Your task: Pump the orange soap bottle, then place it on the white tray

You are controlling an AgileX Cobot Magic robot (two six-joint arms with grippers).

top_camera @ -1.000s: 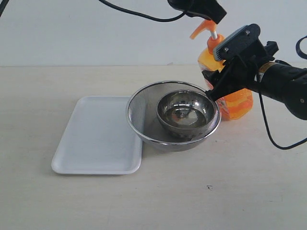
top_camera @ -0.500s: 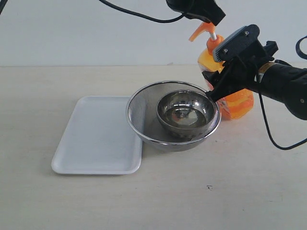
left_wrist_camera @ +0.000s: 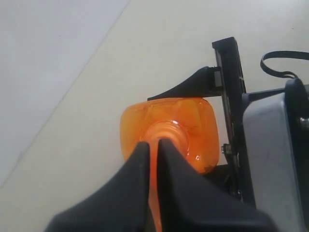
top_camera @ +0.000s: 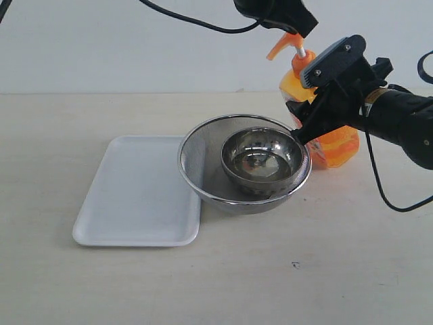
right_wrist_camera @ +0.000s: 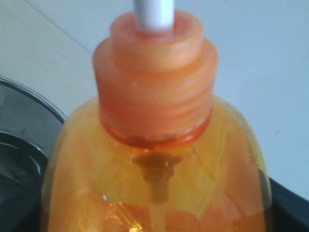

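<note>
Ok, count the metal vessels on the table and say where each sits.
2. The mesh strainer stands between the white tray and the orange soap bottle; the steel bowl sits inside it. None seem hidden.

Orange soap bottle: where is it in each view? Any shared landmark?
Exterior: the orange soap bottle stands upper right, behind the mesh strainer.
Left wrist: centre, seen from above.
Right wrist: fills the frame.
Landmark: its orange collar.
</note>
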